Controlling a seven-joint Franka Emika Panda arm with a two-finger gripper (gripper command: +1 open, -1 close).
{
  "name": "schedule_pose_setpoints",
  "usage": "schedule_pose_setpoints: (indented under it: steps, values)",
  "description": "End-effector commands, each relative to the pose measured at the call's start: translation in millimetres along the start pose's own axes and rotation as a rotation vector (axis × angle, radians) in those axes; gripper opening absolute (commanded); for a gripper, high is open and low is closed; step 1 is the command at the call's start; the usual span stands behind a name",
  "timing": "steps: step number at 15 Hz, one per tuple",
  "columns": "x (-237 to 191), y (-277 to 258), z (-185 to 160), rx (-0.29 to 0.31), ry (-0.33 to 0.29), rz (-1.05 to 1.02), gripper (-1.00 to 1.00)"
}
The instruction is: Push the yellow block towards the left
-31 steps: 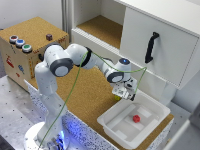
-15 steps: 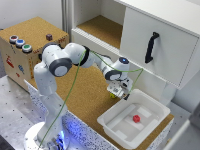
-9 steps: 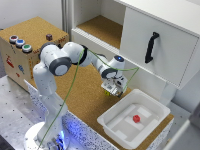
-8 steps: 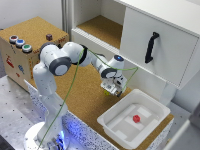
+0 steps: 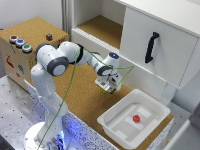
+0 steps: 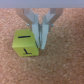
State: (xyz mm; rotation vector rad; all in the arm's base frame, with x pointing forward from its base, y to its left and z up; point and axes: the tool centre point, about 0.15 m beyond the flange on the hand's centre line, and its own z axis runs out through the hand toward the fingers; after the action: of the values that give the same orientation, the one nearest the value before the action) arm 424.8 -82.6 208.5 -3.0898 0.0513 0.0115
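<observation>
1. The claw [image 6: 39, 31] hangs low over the cork table [image 6: 65, 65], fingers nearly together and gripping nothing, one finger beside the yellow block [image 6: 25, 44]

2. To push well, I judge it should stay low and press flat on the block's side, moving slowly so the block does not slip round the finger

3. The block looks roughly cubic, without a clear long axis, dark marks on its top and facing side

4. In the exterior view it sits under the claw [image 5: 109, 89], near the white tray [image 5: 150, 131] with the red object [image 5: 136, 118]

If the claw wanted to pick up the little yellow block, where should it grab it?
Probably from straight above, pinching two opposite flat sides. The yellow block is a small cube sitting flat on the cork surface, so its upright faces are parallel and easy to squeeze. The claw is right beside it now, not around it, so it would need to shift over first.
</observation>
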Motion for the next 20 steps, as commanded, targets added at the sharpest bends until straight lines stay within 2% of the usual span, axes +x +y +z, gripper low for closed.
schedule_pose_setpoints:
  steps: [1,7,20]
  values:
    - [-8,-42,1,0.003,0.017,0.038,-1.00]
    - [0,-85,0,0.035,0.032,0.071,-1.00]
    - [10,-196,6,0.079,0.013,0.049,-1.00]
